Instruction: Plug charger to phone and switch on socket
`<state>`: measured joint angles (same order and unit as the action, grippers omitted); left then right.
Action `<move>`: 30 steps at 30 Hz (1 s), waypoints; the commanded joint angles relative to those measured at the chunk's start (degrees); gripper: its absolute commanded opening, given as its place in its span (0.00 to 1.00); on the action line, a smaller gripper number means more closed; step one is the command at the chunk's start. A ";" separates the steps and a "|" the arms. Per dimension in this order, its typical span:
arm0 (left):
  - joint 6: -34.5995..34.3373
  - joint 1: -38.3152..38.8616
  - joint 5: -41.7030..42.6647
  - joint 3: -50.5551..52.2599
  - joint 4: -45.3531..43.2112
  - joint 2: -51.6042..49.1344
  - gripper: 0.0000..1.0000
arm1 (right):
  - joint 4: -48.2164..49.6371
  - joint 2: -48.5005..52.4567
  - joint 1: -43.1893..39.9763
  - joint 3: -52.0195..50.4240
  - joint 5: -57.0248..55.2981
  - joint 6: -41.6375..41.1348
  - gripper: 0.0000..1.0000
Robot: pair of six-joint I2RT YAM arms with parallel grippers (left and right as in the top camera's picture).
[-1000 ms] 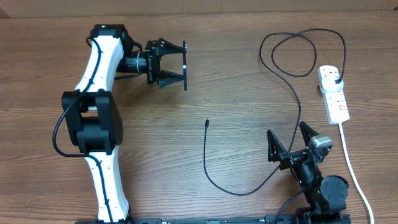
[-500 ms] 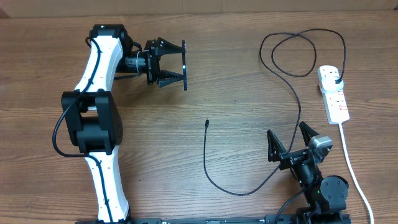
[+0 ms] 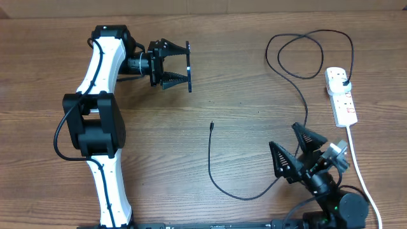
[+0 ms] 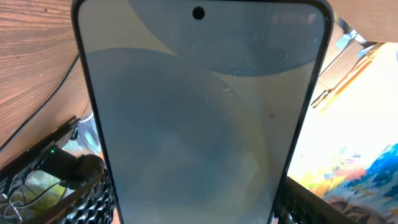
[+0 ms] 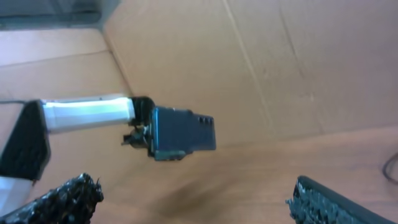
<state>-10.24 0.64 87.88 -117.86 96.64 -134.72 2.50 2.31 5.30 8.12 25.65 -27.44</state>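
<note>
The left pincer [image 3: 185, 64] clamps the phone [image 3: 189, 88] on edge at upper left while the right pincer [image 3: 283, 135] gapes empty at lower right, so the charger [image 3: 210, 137], its thin tip flat on the worktop [image 3: 248, 70] mid-frame, may slip from a wide grab.

overhead: down on table [image 3: 241, 95] | left wrist: close on phone [image 4: 199, 124] | right wrist: toward left arm [image 5: 87, 115]
</note>
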 commanded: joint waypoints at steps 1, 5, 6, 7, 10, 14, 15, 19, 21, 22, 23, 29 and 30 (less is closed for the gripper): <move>1.49 0.02 2.80 -1.55 0.24 0.48 0.73 | -11.91 6.64 0.20 15.08 -5.01 7.85 1.00; 1.46 0.00 2.78 -1.55 0.24 0.48 0.73 | -33.03 22.40 0.20 33.11 -11.45 15.15 1.00; 1.49 0.02 2.78 -1.55 0.22 0.48 0.74 | -39.36 28.65 0.22 39.34 -11.50 16.02 1.00; 1.46 0.02 2.80 -1.55 0.22 0.48 0.73 | -42.18 31.56 0.22 42.25 -10.99 15.98 1.00; 1.49 0.02 2.80 -1.55 0.24 0.48 0.73 | -49.64 44.22 0.22 53.68 2.14 15.52 1.00; 1.51 0.02 2.80 -1.55 0.22 0.48 0.73 | -47.67 54.10 0.50 58.18 16.68 15.52 0.98; 1.53 0.02 2.78 -1.55 0.22 0.48 0.73 | -49.53 57.00 1.46 59.84 15.30 15.76 1.00; 1.51 0.02 2.78 -1.55 0.22 0.48 0.73 | -58.86 66.99 10.56 69.35 -4.48 15.23 1.00; 1.49 0.02 2.78 -1.55 0.22 0.48 0.73 | -63.28 71.28 16.13 74.73 -17.11 12.52 1.00; 1.51 0.02 2.78 -1.55 0.22 0.48 0.73 | -66.73 74.29 19.93 78.38 -27.34 8.98 1.00; 1.51 0.02 2.78 -1.55 0.22 0.48 0.73 | -69.00 76.19 22.12 80.46 -33.97 5.29 1.00; 1.49 0.00 2.80 -1.55 0.22 0.48 0.73 | -69.79 82.79 26.77 83.76 -41.92 -2.73 1.00; 1.49 0.02 2.80 -1.55 0.22 0.48 0.73 | -66.90 83.49 26.77 83.73 -36.98 -0.76 1.00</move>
<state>-10.07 0.64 87.88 -117.93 96.66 -134.72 -67.57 84.49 32.10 90.32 -9.87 -26.30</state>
